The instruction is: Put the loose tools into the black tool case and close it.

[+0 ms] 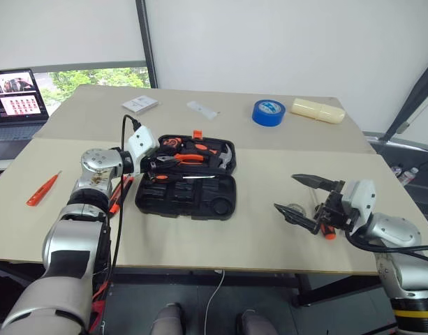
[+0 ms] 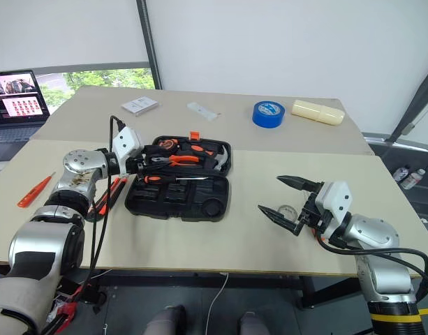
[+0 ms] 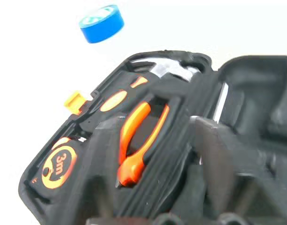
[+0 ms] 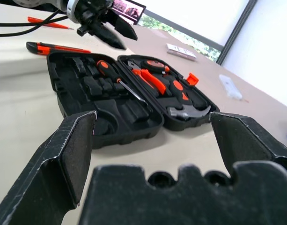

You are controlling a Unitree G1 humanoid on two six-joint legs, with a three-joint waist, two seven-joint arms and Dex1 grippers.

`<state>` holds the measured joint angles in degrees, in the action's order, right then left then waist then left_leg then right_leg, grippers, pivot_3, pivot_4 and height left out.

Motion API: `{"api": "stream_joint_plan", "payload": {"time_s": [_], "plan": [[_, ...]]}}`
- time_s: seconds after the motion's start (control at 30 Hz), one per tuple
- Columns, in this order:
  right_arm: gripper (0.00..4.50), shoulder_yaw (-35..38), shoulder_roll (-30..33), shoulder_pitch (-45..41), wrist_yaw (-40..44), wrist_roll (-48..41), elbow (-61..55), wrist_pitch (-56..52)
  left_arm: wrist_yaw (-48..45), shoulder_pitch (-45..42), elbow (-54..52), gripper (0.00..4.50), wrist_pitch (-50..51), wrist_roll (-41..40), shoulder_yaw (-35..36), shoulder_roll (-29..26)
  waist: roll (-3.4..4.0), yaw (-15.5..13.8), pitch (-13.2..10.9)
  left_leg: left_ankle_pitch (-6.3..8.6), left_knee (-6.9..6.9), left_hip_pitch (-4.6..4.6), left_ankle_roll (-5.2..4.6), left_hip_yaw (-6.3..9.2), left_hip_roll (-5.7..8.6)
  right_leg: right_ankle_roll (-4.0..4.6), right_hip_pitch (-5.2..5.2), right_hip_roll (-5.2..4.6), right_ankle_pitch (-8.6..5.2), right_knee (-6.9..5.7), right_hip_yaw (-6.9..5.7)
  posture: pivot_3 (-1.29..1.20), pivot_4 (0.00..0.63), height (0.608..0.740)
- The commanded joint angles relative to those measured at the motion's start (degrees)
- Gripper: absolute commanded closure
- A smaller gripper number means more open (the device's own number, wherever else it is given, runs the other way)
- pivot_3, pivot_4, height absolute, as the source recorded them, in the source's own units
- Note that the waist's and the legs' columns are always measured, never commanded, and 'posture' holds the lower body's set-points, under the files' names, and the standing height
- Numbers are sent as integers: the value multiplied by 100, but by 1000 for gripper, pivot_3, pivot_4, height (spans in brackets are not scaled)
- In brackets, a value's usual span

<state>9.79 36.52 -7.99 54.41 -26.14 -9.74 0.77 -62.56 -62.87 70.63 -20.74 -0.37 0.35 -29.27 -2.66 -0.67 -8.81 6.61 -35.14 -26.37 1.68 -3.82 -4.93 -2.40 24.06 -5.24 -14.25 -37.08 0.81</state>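
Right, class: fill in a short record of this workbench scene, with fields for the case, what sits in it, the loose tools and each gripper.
case: flat black plastic clamshell tool case, lying open on the beige table
in case: orange-handled pliers, steel-headed hammer, black-and-orange screwdriver
loose tools: small all-red screwdriver at the table's left; orange-black utility knife beside the case
left gripper: hovering at the case's left edge, holding nothing
right gripper: open, empty, right of the case
other: big blue tape roll at the far side
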Motion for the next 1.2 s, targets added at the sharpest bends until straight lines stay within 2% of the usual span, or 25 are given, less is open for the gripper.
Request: {"api": "stream_joint_plan", "payload": {"time_s": [0.03, 0.07, 0.1, 0.6, 0.7, 0.8, 0.93, 1.03, 1.2], "plan": [[0, 152, -31, 12, -110, -126, -270, -5, 432, 45, -119, 3919, 451, -8, 72, 123, 0, 0, 0, 0, -1, 0, 0, 0, 0, 0, 0, 0, 0, 0, 0, 0, 150, 740], [0, 152, -41, 25, -126, -119, -280, -7, 439, 83, -142, 4338, 552, 20, 40, 160, 0, 1, 0, 0, -2, 0, 0, 0, 0, 0, -1, 0, 0, 0, 0, 0, 150, 740], [0, 153, -48, 36, -142, -113, -287, -7, 453, 119, -173, 4457, 610, 42, 13, 197, 0, 0, 0, 0, -3, 0, 0, 1, 0, 0, -1, 0, 0, 0, 0, 0, 150, 740], [0, 97, -175, 242, -435, 61, -208, 14, 934, 717, -478, 4457, 875, 935, -856, 580, 5, -23, 6, 0, -9, 1, 1, 9, 7, 0, -14, -2, 1, 2, -1, 0, 150, 740], [0, 69, -197, 262, -547, 137, -205, -30, 779, 784, -571, 4457, 815, 824, -824, 625, 16, -31, 12, 1, -9, 14, 1, 11, 9, -2, -31, -3, 0, 4, -1, 0, 150, 740], [0, 192, -232, 314, -720, 77, -239, -124, 776, 750, -670, 4457, 678, 397, -404, 578, 16, -31, 12, 1, -9, 22, 1, 16, 9, -11, -45, -2, -7, 8, -4, 0, 150, 740], [0, 675, -183, 675, -944, -277, -467, -440, -83, 863, -1151, 3448, 420, -685, 427, 405, 16, -29, 11, 1, -9, 18, 1, 22, 9, -3, -45, -3, -2, 10, -8, 0, 150, 740], [0, 1122, -46, 1211, -1063, -110, -563, -424, -820, 1215, -1898, 2286, 794, -1242, 691, 165, 13, -13, 9, 1, -7, 7, 0, 26, 8, -1, -38, -1, -2, 10, -11, 0, 150, 740], [0, 1903, -239, 2309, -1904, 226, -815, -789, -1472, 2796, -4367, 557, 1762, -1958, 666, -274, 33, 27, 20, 1, 4, 23, 0, 26, 8, 4, -48, -3, -6, 11, -7, 0, 150, 740]]}}
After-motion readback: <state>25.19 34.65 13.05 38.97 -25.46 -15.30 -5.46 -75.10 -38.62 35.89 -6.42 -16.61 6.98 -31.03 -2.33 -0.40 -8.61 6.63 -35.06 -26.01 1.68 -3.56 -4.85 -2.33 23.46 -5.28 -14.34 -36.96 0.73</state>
